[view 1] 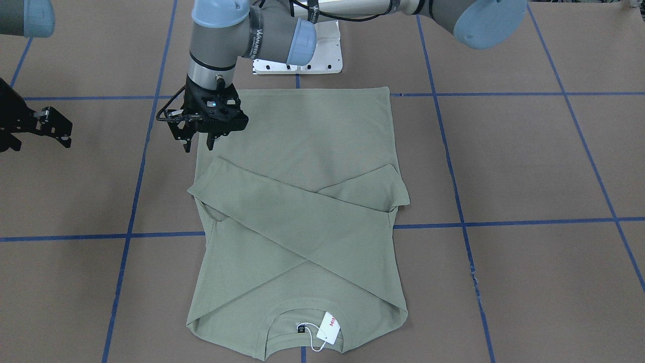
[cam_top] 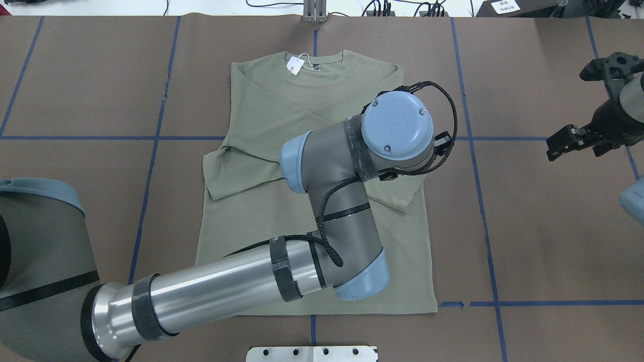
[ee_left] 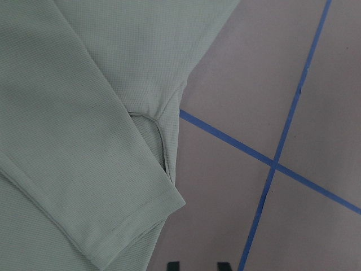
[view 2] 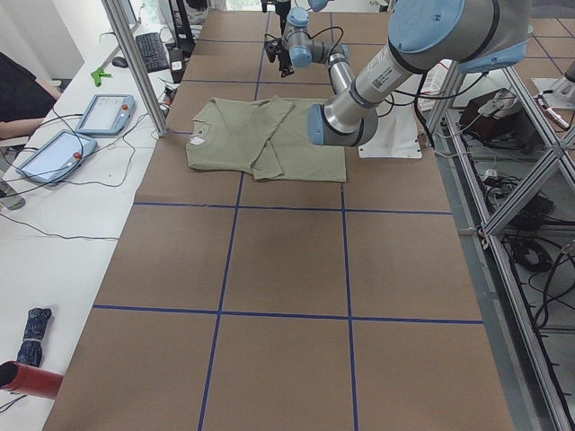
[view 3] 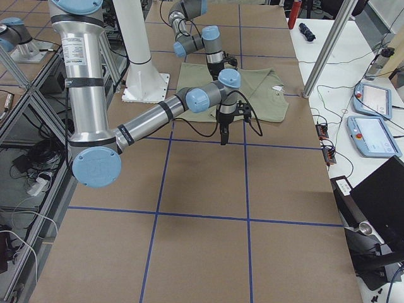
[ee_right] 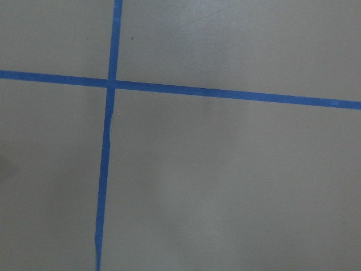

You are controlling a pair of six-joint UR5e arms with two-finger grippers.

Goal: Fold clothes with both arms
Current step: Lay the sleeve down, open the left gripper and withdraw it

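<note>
Shirt (view 1: pixel 302 131): flat on the tabletop (view 1: pixel 529 161) in front of my base, with the hem nearest me and the collar on the far side.
Sleeves (view 1: pixel 282 212): both folded in over the body, crossed, one on top of the other.
Hang tag (view 1: pixel 328 327): at the collar.
Left gripper (view 1: pixel 198 143): reached across, over the shirt's right edge.
Right gripper (cam_top: pixel 573 143): further right, well apart from the shirt.

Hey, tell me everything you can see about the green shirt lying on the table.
The shirt is a sage-green long-sleeved knit, lying flat on the brown table, hem toward the robot, collar away. Both sleeves are folded in and cross over the body. A dark neck label and a white hang tag with red lettering show at the collar. The left gripper hangs open at its side edge, gripping nothing.
</note>
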